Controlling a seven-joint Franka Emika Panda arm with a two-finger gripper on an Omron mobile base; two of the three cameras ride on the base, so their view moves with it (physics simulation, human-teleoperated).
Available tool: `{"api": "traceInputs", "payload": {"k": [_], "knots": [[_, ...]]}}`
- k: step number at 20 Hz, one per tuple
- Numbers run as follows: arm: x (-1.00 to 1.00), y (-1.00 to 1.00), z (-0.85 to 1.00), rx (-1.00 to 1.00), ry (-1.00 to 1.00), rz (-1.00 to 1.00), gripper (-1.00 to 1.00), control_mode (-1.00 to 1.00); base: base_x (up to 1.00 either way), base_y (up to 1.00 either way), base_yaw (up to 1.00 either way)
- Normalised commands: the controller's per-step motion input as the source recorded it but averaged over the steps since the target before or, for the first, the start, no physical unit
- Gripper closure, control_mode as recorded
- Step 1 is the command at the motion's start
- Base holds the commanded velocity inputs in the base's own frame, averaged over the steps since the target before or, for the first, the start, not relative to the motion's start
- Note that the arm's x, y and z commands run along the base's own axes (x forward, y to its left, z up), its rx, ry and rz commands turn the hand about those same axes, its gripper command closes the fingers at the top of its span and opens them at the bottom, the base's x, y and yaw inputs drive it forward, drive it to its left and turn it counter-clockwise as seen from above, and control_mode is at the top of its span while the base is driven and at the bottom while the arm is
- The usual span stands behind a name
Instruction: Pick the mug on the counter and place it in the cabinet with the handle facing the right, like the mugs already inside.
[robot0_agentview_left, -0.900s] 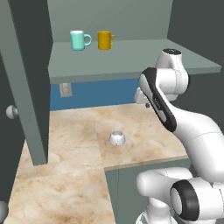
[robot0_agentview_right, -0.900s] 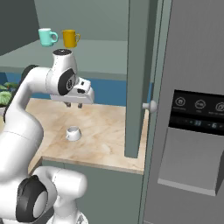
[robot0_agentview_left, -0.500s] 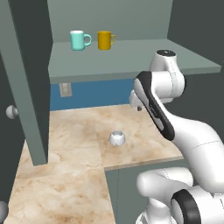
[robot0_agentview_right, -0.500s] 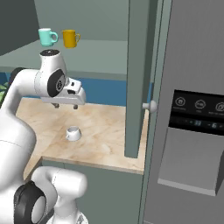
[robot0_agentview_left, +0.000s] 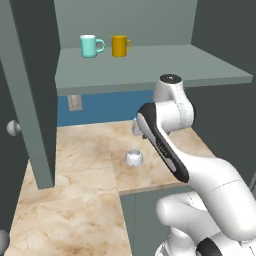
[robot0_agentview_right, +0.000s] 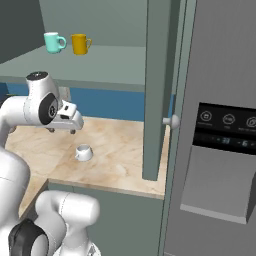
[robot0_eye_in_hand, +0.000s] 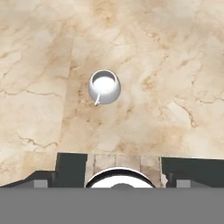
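The squat white mug (robot0_eye_in_hand: 104, 86) stands upright on the counter (robot0_agentview_left: 75, 165), well apart from and below the gripper (robot0_agentview_right: 63, 130), which hangs above it with its jaws spread wide and nothing between them, so the coming reach looks to be forward and down.

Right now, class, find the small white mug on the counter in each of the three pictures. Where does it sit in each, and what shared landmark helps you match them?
Left base view: the white mug sits just below centre, on the counter.
Right base view: left of centre, below the tool.
Hand view: upper middle, on the marbled stone.
Shared landmark: both base views show the teal mug and the yellow mug on the cabinet shelf; the marbled counter appears in all three.
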Motion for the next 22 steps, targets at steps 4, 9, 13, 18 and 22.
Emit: {"api": "traceInputs", "payload": {"k": [4, 9, 13, 18, 22], "knots": [[0.02, 0.33, -0.12, 0.0, 0.02, -0.05, -1.0, -1.0, 0.0, 0.0, 0.0], [0.13, 0.27, -0.26, 0.0, 0.04, -0.11, -1.0, -1.0, 0.0, 0.0, 0.0], [0.18, 0.08, -0.32, 0.01, 0.04, -0.12, -1.0, -1.0, 0.0, 0.0, 0.0], [0.24, 0.0, -0.3, 0.02, 0.02, -0.07, -1.0, -1.0, 0.0, 0.0, 0.0], [0.24, 0.0, -0.34, 0.04, 0.0, -0.02, -1.0, -1.0, 0.0, 0.0, 0.0]]}}
